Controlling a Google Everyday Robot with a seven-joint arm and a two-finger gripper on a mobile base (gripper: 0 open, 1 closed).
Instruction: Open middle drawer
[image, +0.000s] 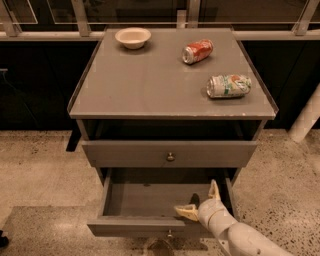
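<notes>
Camera view: the middle drawer (150, 202) sits pulled well out at the lower centre of the frame, below the upper drawer (130, 154). The pincer (200, 202) hangs inside it at the lower right, released, fingers splayed and grasping nothing. The risk is in the exit. A finger could catch the drawer's right wall or front lip, then shove it back in or jolt the cabinet. A jolt might roll the red can (197, 51) or the green can (229, 85), both lying on their sides on the bench (150, 85).
</notes>
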